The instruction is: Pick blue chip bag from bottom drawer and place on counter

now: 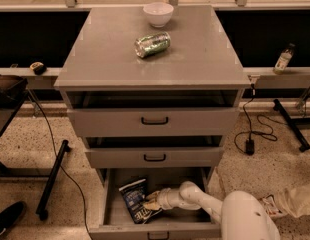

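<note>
The blue chip bag [135, 199] lies on the floor of the open bottom drawer [113, 210], left of centre, with white lettering showing. My gripper [150, 202] reaches into the drawer from the right on a white arm and sits against the bag's right edge. The counter [195, 54] is the flat grey top of the cabinet, above the drawers.
A crushed green-silver can [152, 44] and a white bowl [158, 13] sit on the counter. The two upper drawers [154, 121] are slightly open. A bottle [283, 59] stands on the right ledge. A black stand leg [52, 179] and cables lie on the floor.
</note>
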Motion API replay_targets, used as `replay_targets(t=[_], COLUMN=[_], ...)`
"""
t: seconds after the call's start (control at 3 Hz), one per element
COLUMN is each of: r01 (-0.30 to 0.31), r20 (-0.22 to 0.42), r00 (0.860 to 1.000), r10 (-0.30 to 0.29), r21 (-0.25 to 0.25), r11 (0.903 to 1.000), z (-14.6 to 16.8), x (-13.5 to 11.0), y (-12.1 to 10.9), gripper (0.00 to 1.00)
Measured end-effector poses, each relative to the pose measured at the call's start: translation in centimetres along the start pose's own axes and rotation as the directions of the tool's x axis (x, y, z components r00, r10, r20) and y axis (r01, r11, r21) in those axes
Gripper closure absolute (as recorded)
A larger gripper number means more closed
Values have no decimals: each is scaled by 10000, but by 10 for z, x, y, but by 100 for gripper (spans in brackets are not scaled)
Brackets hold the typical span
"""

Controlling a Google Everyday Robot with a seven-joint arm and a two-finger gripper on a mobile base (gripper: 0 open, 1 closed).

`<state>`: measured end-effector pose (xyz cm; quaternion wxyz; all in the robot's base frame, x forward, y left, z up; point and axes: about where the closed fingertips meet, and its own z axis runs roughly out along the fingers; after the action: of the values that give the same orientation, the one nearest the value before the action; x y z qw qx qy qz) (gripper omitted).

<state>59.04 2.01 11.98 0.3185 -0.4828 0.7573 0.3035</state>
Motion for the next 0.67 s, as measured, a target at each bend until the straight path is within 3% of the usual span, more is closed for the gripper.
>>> replay_targets(t=[0.33, 0.67], r01=[287, 1139], r20=[1855, 3425], r00=[9824, 9318], r10=[-213, -1200], r21=[-373, 379], r11=[9989, 9928], z=[-28, -85], x=[-29, -64], y=[9, 5], gripper=[100, 100])
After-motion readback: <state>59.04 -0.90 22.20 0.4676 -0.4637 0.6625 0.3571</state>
